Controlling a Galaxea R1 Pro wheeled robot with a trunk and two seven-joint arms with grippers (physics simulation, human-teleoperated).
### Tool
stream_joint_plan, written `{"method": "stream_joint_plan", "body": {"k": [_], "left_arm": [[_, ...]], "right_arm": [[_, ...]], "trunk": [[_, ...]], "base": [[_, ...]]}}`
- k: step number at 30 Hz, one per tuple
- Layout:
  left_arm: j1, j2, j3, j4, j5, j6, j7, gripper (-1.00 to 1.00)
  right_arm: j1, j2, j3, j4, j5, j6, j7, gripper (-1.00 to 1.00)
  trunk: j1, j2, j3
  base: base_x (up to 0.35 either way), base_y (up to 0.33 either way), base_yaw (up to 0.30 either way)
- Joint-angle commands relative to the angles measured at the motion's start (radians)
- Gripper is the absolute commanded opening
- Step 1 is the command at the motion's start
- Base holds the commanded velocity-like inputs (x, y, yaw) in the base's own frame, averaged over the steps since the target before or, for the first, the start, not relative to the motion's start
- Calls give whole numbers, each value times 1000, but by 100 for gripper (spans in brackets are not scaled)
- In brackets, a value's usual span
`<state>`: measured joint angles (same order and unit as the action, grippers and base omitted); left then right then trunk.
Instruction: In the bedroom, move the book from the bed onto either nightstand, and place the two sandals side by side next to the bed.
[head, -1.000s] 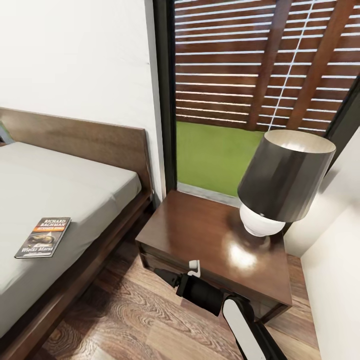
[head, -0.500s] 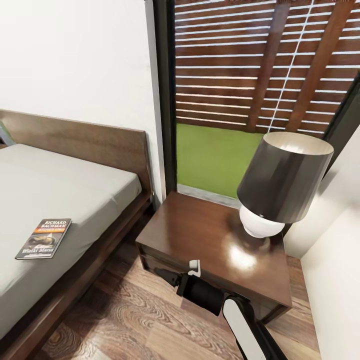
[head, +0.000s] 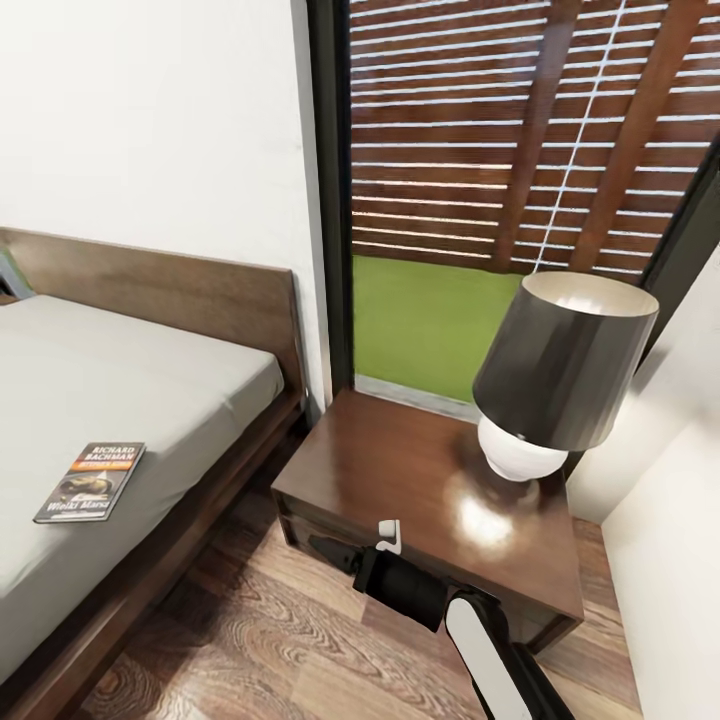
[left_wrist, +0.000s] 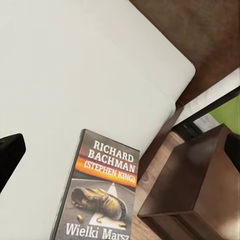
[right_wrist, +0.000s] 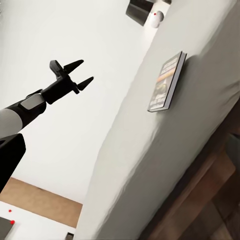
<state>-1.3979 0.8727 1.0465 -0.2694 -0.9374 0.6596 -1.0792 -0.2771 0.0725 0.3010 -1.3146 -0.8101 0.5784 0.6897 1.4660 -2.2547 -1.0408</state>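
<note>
Task barely begun, as far as I can judge. The book (head: 90, 482) lies flat on the grey mattress of the bed (head: 190, 290), near the edge that faces the nightstand (head: 400, 470); nothing has hold of it. No sandals anywhere I can see, so that half is open too.

Left gripper (right_wrist: 79, 73): seen from the right wrist camera, it hangs in the air above the mattress, apart from the book, its two fingers spread a modest way with nothing between them. The left wrist camera looks straight down on the cover (orange band, white lettering), with the nightstand corner beyond.

Right gripper (head: 325, 549): up in the air, above mattress height, over the wood floor (head: 260, 640). How wide it stands I cannot tell; it appears to carry nothing.

Surroundings: a lamp (head: 560, 365) with a dark shade and white round base takes the window-side part of the nightstand top. The near and bed-side part is bare, room enough for the book, I'd reckon. The shade overhangs, so a high approach from that side could clip it.
</note>
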Motion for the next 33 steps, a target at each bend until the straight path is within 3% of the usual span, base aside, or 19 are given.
{"method": "stream_joint_plan", "body": {"k": [1,19,33], "left_arm": [[-2,0,8,-1,-9,8,-5,100],[-2,9,9,-6,-17,-1,-12,100],[-1,0,6,18,-22,-4,-11,100]], "right_arm": [[-1,0,0,0,-7,7,-1,100],[-1,1,1,0,-6,6,-2,100],[-1,1,0,0,-6,6,-2,100]], "trunk": [[0,0,1],[0,0,29],[0,0,51]], "base": [[0,0,0],[0,0,0],[0,0,0]]}}
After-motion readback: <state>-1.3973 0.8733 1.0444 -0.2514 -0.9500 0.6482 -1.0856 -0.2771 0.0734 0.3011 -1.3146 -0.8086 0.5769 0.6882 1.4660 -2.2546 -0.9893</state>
